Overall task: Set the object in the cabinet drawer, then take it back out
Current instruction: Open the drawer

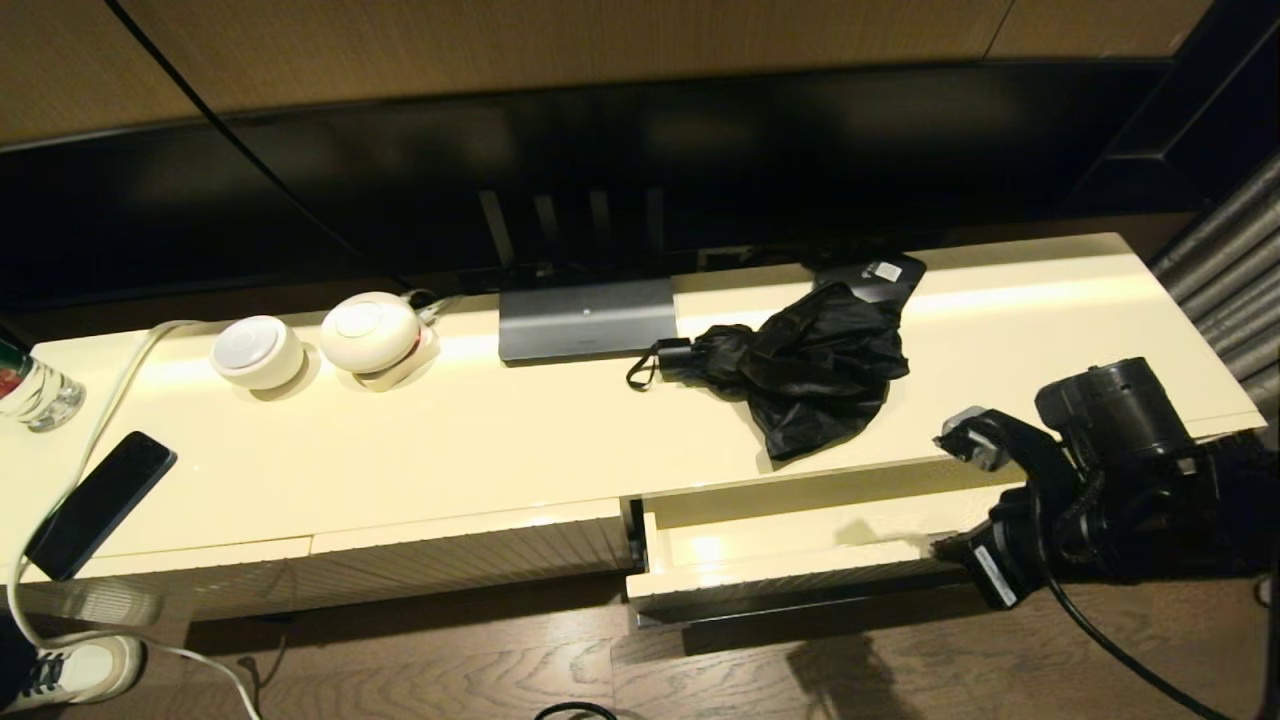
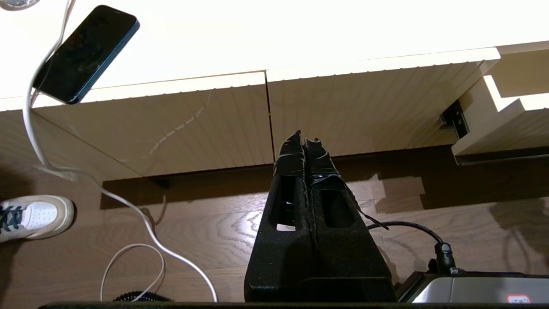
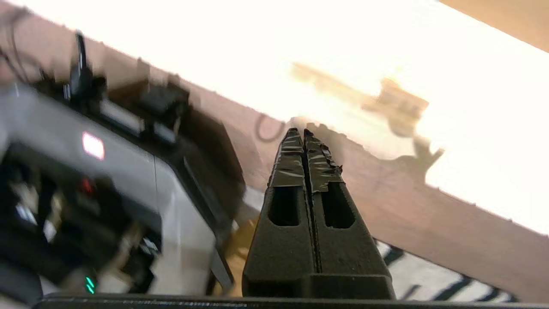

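The black umbrella (image 1: 810,370) lies loose on the cream cabinet top, its short handle (image 1: 675,358) and wrist loop pointing left. Just in front of it the cabinet drawer (image 1: 800,582) is pulled open, and the part of its inside that shows is bare. The drawer's ribbed front also shows in the left wrist view (image 2: 502,139). My right arm (image 1: 1100,490) hangs at the drawer's right end, apart from the umbrella. Its right gripper (image 3: 300,131) is shut and holds nothing. My left gripper (image 2: 302,136) is shut and empty, high over the wood floor before the closed ribbed panels (image 2: 356,111).
On the top stand a flat black box with a white label (image 1: 880,272), a grey stand base (image 1: 588,320), two white round devices (image 1: 258,350), a phone (image 1: 100,505) and a bottle (image 1: 30,385). A white cable (image 2: 141,214) and a person's shoe (image 1: 80,670) are on the floor at left.
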`<state>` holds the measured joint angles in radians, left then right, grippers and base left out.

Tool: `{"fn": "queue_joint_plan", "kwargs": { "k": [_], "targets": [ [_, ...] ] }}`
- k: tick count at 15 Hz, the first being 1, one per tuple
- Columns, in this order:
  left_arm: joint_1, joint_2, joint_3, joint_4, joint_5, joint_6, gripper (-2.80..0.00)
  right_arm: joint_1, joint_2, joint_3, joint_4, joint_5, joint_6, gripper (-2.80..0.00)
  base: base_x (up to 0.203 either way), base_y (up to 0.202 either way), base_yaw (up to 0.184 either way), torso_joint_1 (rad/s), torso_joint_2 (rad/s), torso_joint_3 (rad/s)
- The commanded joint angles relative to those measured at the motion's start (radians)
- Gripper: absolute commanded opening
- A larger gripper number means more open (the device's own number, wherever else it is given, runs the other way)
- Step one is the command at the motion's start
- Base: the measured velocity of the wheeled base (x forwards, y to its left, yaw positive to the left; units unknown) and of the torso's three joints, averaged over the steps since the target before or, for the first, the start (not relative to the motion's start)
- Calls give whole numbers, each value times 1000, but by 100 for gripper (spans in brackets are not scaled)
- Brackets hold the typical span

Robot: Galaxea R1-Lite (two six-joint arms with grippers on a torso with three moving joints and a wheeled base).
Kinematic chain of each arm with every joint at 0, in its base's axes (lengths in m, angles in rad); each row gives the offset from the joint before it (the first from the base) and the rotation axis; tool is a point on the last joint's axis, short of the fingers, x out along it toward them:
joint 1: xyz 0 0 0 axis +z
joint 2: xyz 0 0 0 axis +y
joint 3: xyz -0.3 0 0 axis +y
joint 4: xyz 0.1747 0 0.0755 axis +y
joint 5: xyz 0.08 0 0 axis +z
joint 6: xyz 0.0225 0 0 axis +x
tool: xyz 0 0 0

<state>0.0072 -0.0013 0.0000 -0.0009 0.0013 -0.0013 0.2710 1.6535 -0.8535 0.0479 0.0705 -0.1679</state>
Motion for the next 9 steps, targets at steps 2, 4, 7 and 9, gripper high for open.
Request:
{"fn": "queue_joint_plan", "kwargs": {
  "k": [2,4,7,9],
  "targets": [
    [0,1,3,-1,0,0,-280,-1,71,-48,-2,-1,31,-280,0,0,0,0,0,0],
    [0,1,3,-1,0,0,-280,-10,96,-78,-6,-4,33,-280,0,0,0,0,0,0],
    [0,1,3,-1,0,0,-280,-35,111,-114,-6,-3,33,-280,0,0,0,0,0,0],
    [0,1,3,1,0,0,-280,-53,121,-139,-6,-1,33,-280,0,0,0,0,0,0]
  ]
}}
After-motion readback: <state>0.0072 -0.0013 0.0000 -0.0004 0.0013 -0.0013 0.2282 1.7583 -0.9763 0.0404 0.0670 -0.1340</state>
